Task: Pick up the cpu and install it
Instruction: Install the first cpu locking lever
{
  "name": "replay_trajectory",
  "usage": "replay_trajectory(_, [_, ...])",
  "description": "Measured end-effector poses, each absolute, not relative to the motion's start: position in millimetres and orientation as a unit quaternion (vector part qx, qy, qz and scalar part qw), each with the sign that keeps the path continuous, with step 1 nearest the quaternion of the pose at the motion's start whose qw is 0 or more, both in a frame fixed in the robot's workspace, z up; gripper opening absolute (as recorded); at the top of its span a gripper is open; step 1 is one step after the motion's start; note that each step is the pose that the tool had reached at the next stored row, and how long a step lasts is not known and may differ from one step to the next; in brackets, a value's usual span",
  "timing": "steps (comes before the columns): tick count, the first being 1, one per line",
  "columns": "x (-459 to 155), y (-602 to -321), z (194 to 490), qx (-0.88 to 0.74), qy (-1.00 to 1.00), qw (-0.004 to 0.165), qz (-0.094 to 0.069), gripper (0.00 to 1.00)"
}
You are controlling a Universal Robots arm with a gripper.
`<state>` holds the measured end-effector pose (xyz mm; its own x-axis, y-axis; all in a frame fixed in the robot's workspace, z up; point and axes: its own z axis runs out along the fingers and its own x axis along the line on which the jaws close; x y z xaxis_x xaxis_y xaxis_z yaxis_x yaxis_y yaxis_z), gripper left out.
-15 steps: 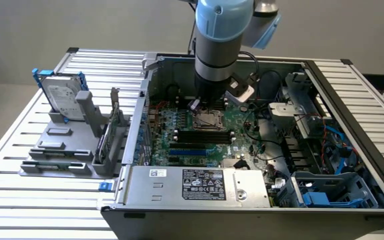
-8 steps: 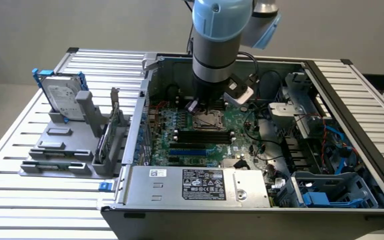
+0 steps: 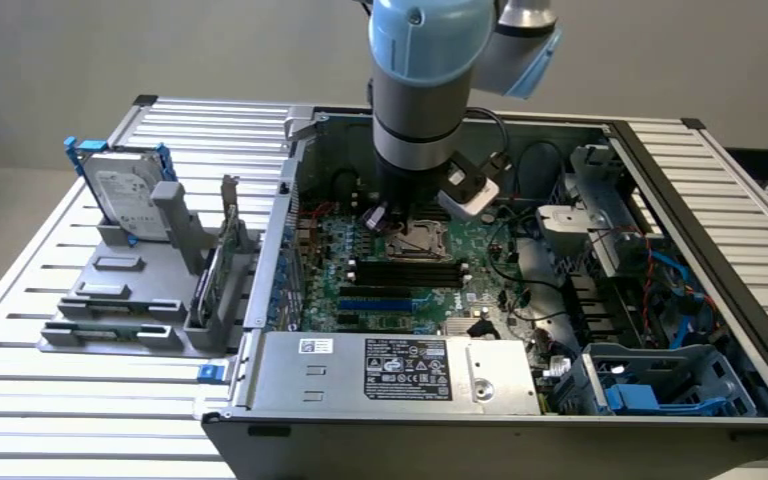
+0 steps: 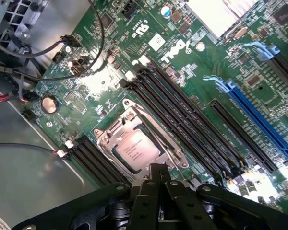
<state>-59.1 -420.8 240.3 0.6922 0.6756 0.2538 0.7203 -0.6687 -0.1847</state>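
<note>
The cpu (image 4: 137,151), a small square chip with a pale silver top and fine print, lies flat inside the metal-framed socket (image 4: 116,128) on the green motherboard (image 4: 110,86). My gripper (image 4: 158,168) hovers just beside and above the socket with its black fingers pressed together and nothing between them. In the exterior view the arm reaches down into the open computer case, and the gripper (image 3: 387,216) stands over the socket (image 3: 418,238) near the board's middle.
Black memory slots (image 4: 182,120) and a blue slot (image 4: 259,115) run beside the socket. Cables (image 4: 19,93) cross the case floor. A power supply (image 3: 398,370) sits at the case front. At the exterior view's left, a hard drive (image 3: 128,190) stands in a grey rack (image 3: 117,300).
</note>
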Motion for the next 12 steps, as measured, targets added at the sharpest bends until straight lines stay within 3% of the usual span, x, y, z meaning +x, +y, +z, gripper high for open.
replay_trajectory(12, [-68.6, -435.1, 248.5, -0.910, -0.383, 0.136, -0.081, 0.11])
